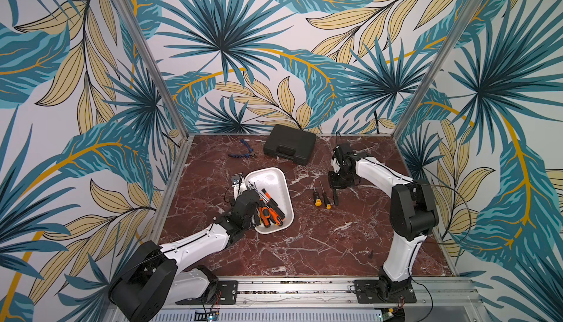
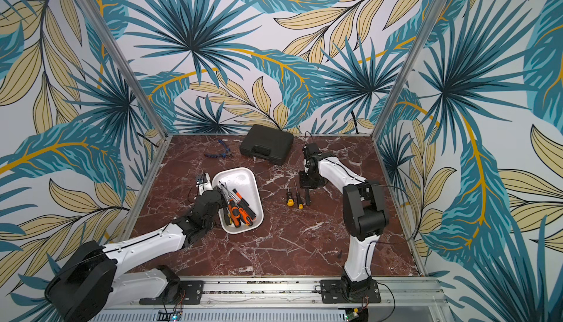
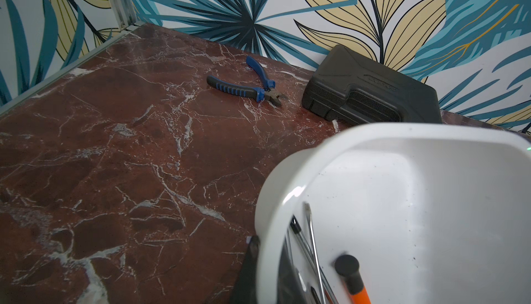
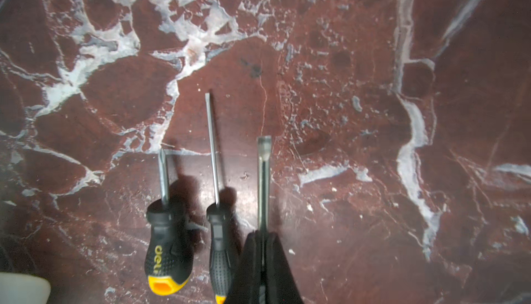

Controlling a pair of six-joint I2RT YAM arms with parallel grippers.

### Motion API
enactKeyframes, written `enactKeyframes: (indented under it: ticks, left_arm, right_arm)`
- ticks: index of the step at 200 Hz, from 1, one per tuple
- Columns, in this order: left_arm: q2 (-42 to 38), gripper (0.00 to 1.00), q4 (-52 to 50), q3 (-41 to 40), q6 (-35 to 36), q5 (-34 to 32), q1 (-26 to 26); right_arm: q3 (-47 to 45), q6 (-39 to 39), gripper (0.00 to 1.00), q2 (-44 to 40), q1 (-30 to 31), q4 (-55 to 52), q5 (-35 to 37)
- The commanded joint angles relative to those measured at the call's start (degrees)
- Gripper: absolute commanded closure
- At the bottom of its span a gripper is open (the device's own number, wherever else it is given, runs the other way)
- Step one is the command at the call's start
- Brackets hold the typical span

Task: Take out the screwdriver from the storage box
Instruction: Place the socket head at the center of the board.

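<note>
Firmly closed, the right gripper (image 4: 263, 239) pinches the dark shaft of a screwdriver (image 4: 263, 179). Its flat blade sticks out past the fingertips and its handle is hidden behind the fingers. Whether it touches the table (image 1: 304, 244) cannot be told. It is outside the storage box (image 1: 269, 180), well to that box's right.

Two more screwdrivers lie on the marble just beside it, parallel and pointing the same way. The slim one (image 4: 219, 242) is nearest, and the stubby one (image 4: 168, 248) beyond it has a black grip and a yellow butt.

The left gripper (image 3: 270, 259) is clamped on the box's near-left wall, one finger outside and one inside. The box is a white tub, shallow, with rounded corners, and its far half is bare. Its near half holds a heap of screwdrivers (image 1: 271, 211), mostly with orange-and-black handles. There are at least four, too overlapped to count exactly.

Farther out lie one pair of blue-handled pliers (image 1: 243, 150) and one black case (image 1: 289, 148), both near the back edge. One small dark piece (image 1: 371, 255) lies near the right arm's base.

The box sits a little left of the table's centre. Bare marble runs between the box and the three screwdrivers, and broadly across the front.
</note>
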Motion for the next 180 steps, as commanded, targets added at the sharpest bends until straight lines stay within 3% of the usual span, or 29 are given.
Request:
enactKeyframes:
  ticks: [1, 180]
  left_arm:
    - [-2.45, 1.0, 4.01, -1.18, -1.0, -0.82, -0.13]
    - [-3.16, 1.0, 3.82, -1.8, -1.19, -0.95, -0.13]
  right_arm:
    - [2.82, -2.1, 1.0, 2.64, -0.49, -3.55, -1.72]
    - [8.08, -2.46, 0.96, 12.63, -1.36, -5.54, -3.19]
